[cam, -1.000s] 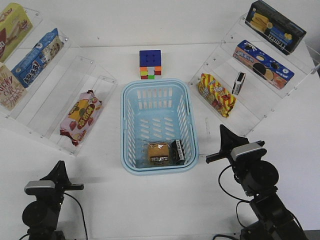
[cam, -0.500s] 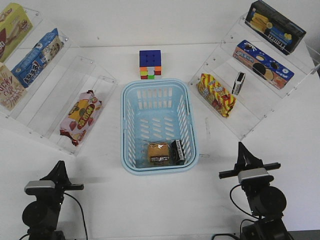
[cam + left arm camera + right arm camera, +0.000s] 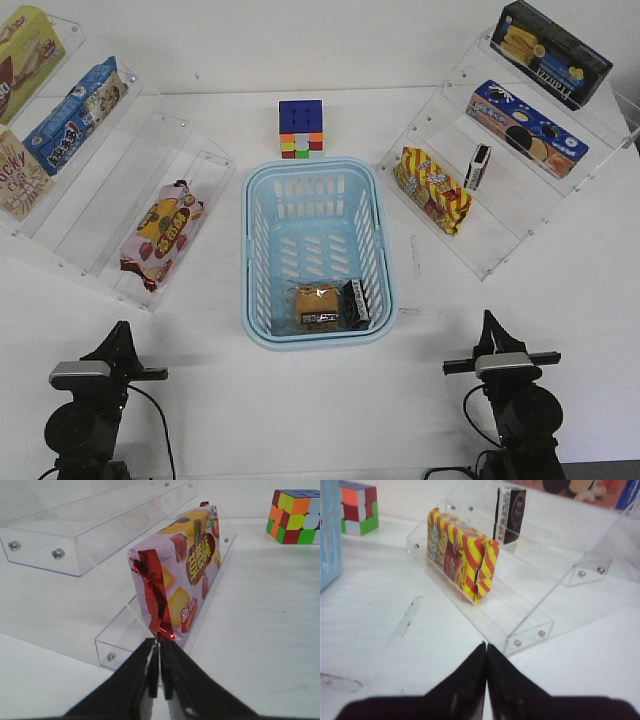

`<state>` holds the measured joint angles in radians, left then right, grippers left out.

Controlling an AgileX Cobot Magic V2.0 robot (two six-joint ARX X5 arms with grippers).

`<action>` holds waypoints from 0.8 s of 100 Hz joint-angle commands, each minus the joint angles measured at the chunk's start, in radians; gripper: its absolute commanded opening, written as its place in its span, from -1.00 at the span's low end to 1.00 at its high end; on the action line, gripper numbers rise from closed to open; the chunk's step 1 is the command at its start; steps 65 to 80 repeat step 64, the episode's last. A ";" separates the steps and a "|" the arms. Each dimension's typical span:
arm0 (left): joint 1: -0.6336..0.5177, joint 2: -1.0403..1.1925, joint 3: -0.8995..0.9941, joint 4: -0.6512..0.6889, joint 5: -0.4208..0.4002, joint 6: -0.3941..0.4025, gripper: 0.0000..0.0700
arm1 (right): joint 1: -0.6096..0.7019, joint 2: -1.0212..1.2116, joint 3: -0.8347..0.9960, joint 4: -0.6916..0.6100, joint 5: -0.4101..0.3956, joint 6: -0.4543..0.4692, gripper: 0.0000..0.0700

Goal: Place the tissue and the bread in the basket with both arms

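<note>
Light blue basket [image 3: 262, 250] holds bread [image 3: 317, 304] beside tissue [image 3: 356, 302]; left gripper [image 3: 159, 676] and right gripper [image 3: 486, 672] are both clenched, empty.

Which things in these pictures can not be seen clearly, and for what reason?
- Print on the tissue and bread labels: too small in the front view; neither wrist view shows them.
- Basket: right wrist view cuts it at the edge, only a blue wall shows.
- Cube: cut by the left wrist view's edge.
- Cookie box: cut by the edge and blurred.
- Both arm bases: below the front view's edge.
</note>
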<state>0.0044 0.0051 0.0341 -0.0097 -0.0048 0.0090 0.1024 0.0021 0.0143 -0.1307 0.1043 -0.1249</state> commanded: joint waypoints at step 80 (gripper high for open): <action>0.001 -0.002 -0.020 0.011 0.001 0.006 -1.00 | 0.001 -0.001 -0.002 0.027 0.001 0.024 -0.99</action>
